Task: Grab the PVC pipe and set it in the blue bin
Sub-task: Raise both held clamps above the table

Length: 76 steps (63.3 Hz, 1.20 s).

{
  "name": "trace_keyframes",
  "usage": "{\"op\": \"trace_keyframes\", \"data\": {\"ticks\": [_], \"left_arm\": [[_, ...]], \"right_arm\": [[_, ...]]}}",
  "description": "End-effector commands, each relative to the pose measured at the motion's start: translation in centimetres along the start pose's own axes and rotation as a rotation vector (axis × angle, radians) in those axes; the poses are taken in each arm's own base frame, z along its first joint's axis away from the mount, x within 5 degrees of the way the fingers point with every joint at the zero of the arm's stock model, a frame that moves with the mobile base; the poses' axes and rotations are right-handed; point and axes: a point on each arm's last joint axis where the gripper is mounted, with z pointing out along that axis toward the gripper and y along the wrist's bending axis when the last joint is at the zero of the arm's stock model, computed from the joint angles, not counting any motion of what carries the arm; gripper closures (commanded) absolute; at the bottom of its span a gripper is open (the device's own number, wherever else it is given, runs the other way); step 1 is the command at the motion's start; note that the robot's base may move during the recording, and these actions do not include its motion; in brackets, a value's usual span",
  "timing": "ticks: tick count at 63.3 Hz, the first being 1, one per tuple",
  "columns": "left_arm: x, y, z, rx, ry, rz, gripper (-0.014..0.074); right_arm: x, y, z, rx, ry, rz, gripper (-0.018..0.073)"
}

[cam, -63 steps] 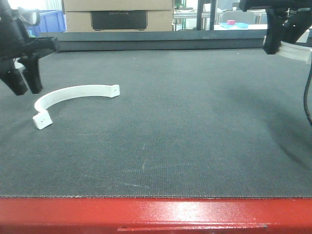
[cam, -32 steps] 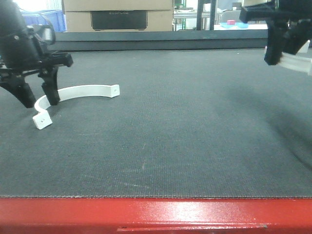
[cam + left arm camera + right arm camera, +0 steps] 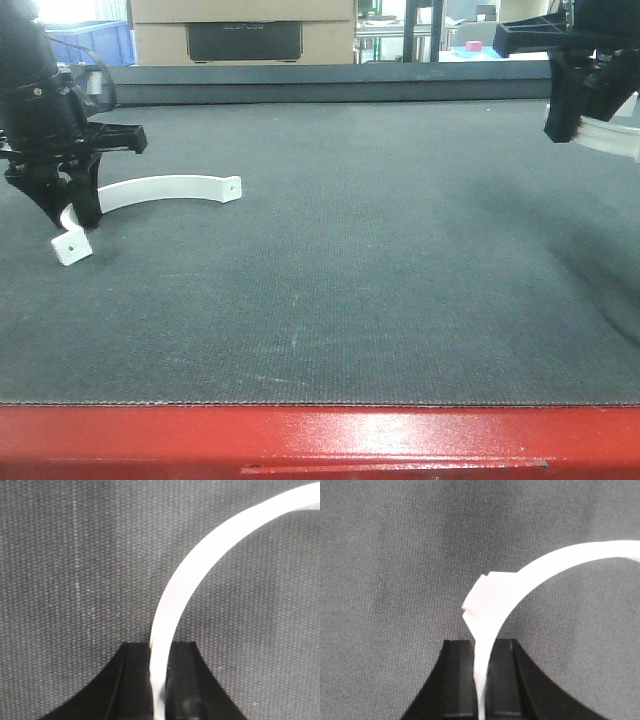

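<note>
Open passage across middle of surface (image 3: 380, 260), between left pincer (image 3: 72, 212), low, closed on curved PVC pipe (image 3: 170, 187), and right pincer (image 3: 578, 115), raised, closed on second pipe piece (image 3: 615, 138). Rear limit: raised ledge (image 3: 330, 88), cardboard box (image 3: 245, 30) behind. Front limit: red rim (image 3: 320, 440).

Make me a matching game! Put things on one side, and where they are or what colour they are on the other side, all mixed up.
Things:
1. left gripper
2. right gripper
3. blue bin
4. table edge

Matches:
A. red
B. far back on the left
C. shut on the flat pipe on the mat
D. shut on the raised pipe, up off the mat

Pairs: 1-C, 2-D, 3-B, 4-A
</note>
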Motion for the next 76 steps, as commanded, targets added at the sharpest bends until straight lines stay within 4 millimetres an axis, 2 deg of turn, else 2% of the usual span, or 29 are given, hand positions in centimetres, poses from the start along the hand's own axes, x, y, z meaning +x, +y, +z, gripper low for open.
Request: {"op": "trace_keyframes", "data": {"ticks": [1,6,13,25,38,45,54,63,76], "left_arm": [[-0.1,-0.1,-0.2,0.0,-0.004,-0.006,0.0707],[0.0,-0.1,-0.7,-0.001,0.003,-0.006,0.0707],[0.2,0.0,-2.5,0.001,-0.014,-0.007,0.0707],[0.5,-0.3,-8.4,0.032,-0.155,-0.006,0.0707],[1.8,-1.7,-15.1,0.091,-0.457,0.045,0.0707],[3.4,-2.5,-17.0,0.125,-0.57,0.07,0.0707],[6.3,-2.6,-18.3,0.185,-0.682,0.055,0.0707],[9.5,-1.7,-19.1,0.23,-0.814,0.017,0.0707],[15.3,-0.3,-20.0,0.248,-0.935,0.003,0.0707]], "right_arm": [[0.0,0.0,-1.0,0.007,-0.036,-0.011,0.0727],[0.0,0.0,-1.8,0.005,-0.07,-0.011,0.0727],[-0.1,0.0,-3.6,0.007,-0.151,-0.016,0.0727],[0.0,-0.1,-7.2,0.017,-0.309,-0.029,0.0727],[0.7,0.0,-11.3,0.008,-0.463,-0.031,0.0727],[1.3,0.0,-13.1,0.001,-0.572,-0.032,0.0727],[3.8,-0.1,-14.3,-0.007,-0.711,-0.035,0.0727],[7.4,-0.4,-14.0,-0.005,-0.773,-0.041,0.0727],[12.8,-0.9,-13.3,0.006,-0.887,-0.062,0.0727]]}}
